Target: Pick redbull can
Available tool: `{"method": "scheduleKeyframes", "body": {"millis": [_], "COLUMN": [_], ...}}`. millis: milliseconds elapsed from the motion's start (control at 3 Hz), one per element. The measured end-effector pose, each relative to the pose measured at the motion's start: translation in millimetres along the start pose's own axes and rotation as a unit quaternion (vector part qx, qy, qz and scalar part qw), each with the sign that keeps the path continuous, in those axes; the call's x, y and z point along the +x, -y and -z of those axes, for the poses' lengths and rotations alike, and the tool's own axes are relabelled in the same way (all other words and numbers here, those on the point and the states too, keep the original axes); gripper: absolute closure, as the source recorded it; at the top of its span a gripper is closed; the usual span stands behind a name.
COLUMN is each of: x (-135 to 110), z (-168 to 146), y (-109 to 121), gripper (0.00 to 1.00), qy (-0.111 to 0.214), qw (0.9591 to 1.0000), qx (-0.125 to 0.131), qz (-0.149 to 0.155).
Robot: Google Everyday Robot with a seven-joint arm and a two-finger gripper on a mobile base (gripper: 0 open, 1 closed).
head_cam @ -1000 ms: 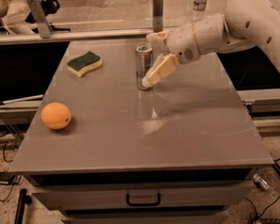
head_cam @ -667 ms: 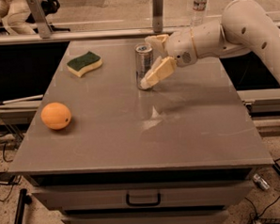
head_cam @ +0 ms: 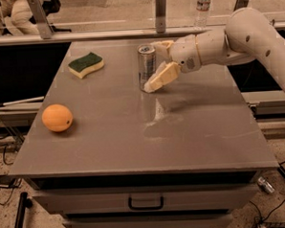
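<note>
Change: the redbull can [head_cam: 146, 66] stands where it did; the gripper [head_cam: 152, 67] has hardly moved, its tips a shade lower around the can
Gripper: at the can's right side, toward the back of the grey table [head_cam: 134, 140]
Fingers [head_cam: 162, 76]: spread apart, one behind the can, one low in front against its base, not clamped
Can: upright, between the tips
Elsewhere: sponge [head_cam: 86, 64] back left, orange [head_cam: 57, 118] at left
</note>
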State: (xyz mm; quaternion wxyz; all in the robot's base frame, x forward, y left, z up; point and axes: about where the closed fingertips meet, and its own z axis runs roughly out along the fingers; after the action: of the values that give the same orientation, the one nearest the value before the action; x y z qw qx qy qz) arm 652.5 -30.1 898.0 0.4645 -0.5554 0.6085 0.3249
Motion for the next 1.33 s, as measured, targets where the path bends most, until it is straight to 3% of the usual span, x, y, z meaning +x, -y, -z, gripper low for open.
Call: {"method": "scheduleKeyframes", "body": {"millis": [667,1000,1333], "x": [21,21,21], "z": [-11,-20,-20], "y": [-2,-8,-8], "gripper": [0.00,0.00,0.00], "qy": [0.035,0.066,0.066], "qw": [0.9991,0.9977,0.9977], "qx": [-0.009,-0.016,-0.016], "qz": [-0.024,-0.009,-0.009]}}
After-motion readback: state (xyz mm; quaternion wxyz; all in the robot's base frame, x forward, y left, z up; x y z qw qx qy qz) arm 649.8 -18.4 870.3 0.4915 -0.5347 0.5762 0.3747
